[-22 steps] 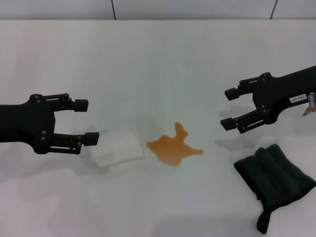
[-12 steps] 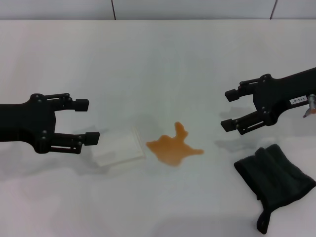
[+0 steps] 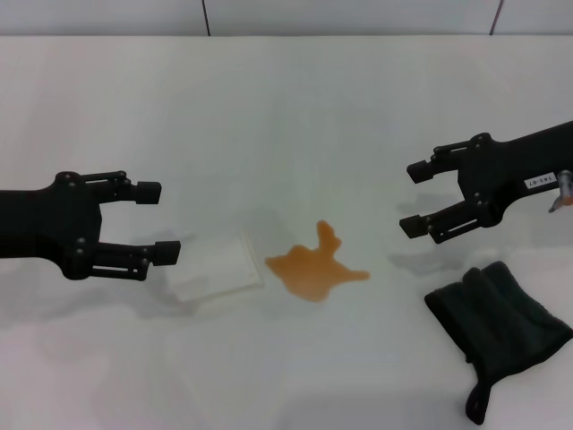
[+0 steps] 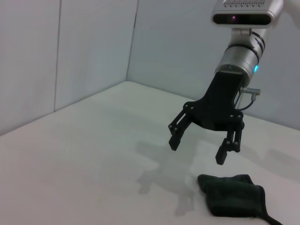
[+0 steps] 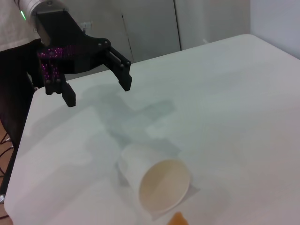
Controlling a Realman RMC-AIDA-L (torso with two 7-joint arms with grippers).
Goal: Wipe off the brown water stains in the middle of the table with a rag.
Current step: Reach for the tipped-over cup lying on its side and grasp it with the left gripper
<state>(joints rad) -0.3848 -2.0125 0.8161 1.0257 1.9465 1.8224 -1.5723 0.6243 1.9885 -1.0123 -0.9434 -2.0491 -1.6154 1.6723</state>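
Note:
An orange-brown puddle, the brown water stains (image 3: pixel 316 266), lies mid-table with lobed edges; a sliver of the stains (image 5: pixel 177 219) shows in the right wrist view. The dark charcoal rag (image 3: pixel 498 325) lies crumpled at the front right with a thin tail, and the rag (image 4: pixel 232 201) also shows in the left wrist view. My right gripper (image 3: pixel 414 197) hovers open above the table, up and to the left of the rag; the left wrist view shows this right gripper (image 4: pixel 198 146) too. My left gripper (image 3: pixel 158 222) hangs open at the left, empty.
A white paper cup (image 3: pixel 215 268) lies on its side between the left gripper and the stains, its pale beige inside facing the right wrist view (image 5: pixel 164 186). The white table (image 3: pixel 286 98) stretches back to a wall.

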